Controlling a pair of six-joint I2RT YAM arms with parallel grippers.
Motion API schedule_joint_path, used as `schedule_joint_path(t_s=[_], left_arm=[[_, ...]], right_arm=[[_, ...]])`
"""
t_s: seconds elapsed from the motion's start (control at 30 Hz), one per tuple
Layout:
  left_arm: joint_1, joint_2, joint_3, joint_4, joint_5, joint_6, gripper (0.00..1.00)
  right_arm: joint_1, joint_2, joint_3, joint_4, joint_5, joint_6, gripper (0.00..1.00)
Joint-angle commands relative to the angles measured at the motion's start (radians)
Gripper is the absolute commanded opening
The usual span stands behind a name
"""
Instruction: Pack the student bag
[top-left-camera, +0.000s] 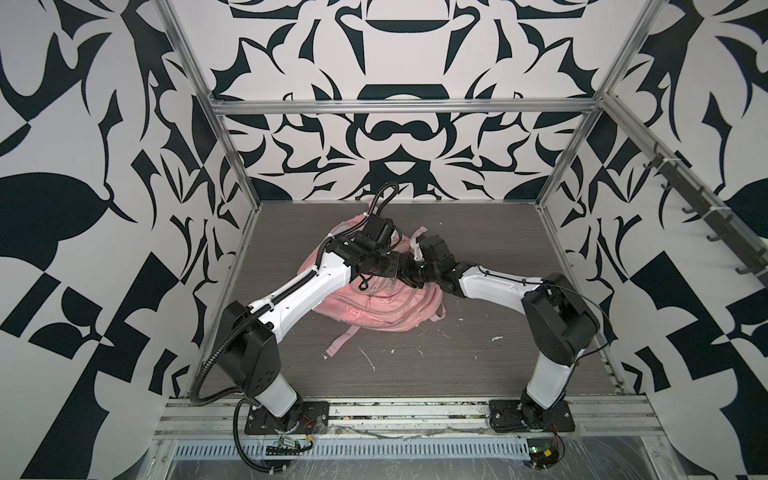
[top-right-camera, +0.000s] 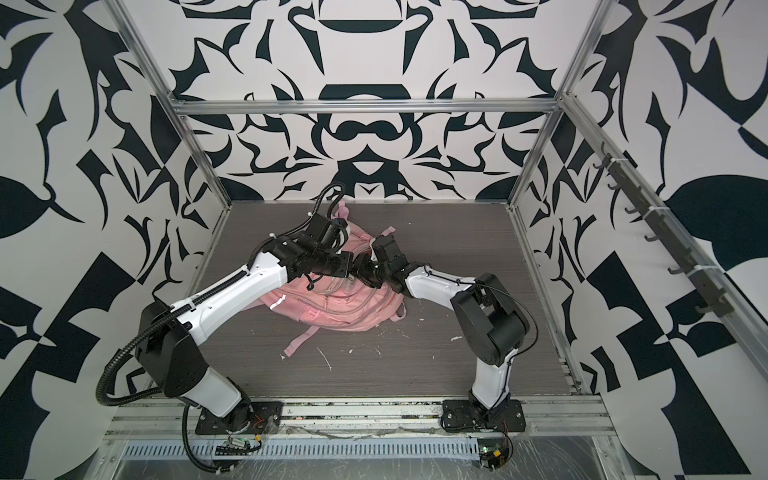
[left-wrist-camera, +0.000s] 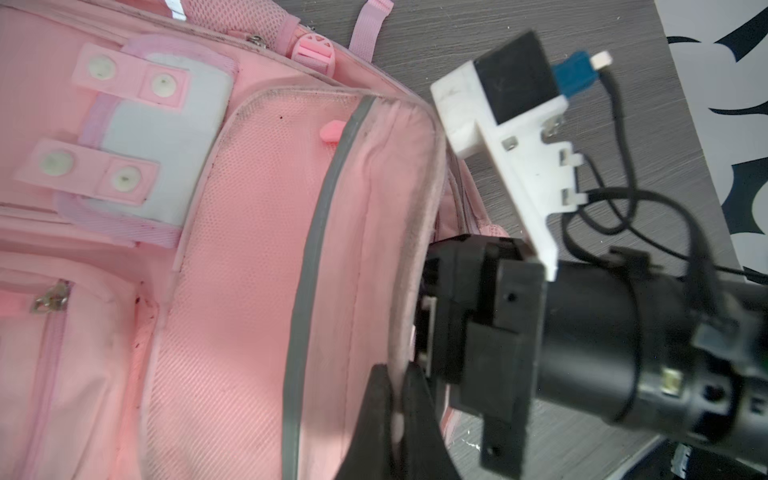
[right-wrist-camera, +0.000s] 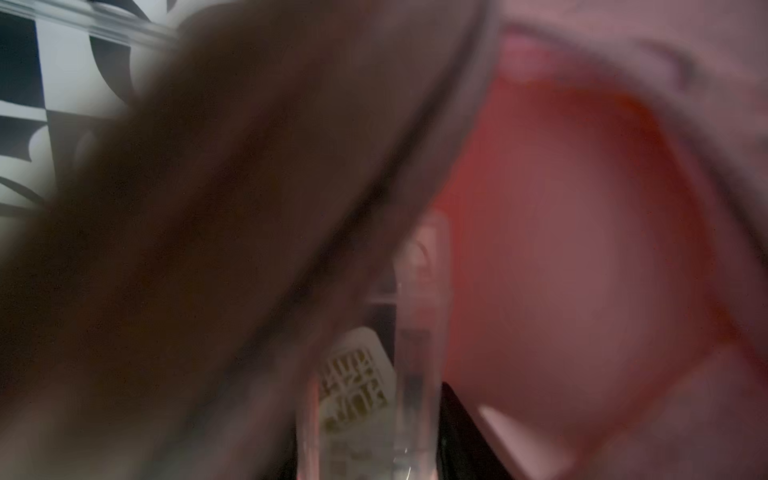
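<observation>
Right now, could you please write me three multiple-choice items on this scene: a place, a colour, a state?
1. Where does the student bag lie? A on the table; B hanging from a wall; C lifted in the air.
2. The long strip on it is: A green; B grey; C yellow.
3. The left end effector is: A wide open; B out of view; C shut on the bag's edge.
A: both top views show it resting there. B: seen in the left wrist view. C: its fingers pinch pink fabric.
</observation>
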Motion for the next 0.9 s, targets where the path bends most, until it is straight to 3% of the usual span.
schedule_joint_path(t_s=[0.0,0.43,0.63,0.87], left_arm=[[-0.005,-0.039,0.007,0.041,0.071,-0.023,0.00],[-0.004,-0.026,-0.006,0.054,0.079,-0.033,0.00],[-0.002,-0.010,0.002,0.064,0.093,-0.036,0.00],[-0.002,0.035,0.021,0.073,0.109,-0.044,0.00]], right_arm=[[0.018,0.018,0.041,0.129,-0.050,0.059,0.32],[0.022,-0.023,-0.007,0.139,-0.063,0.050,0.67],[0.021,-0.099,-0.057,0.064,-0.031,-0.013,0.64],[0.021,-0.266,-0.167,-0.162,0.133,-0.173,0.62]])
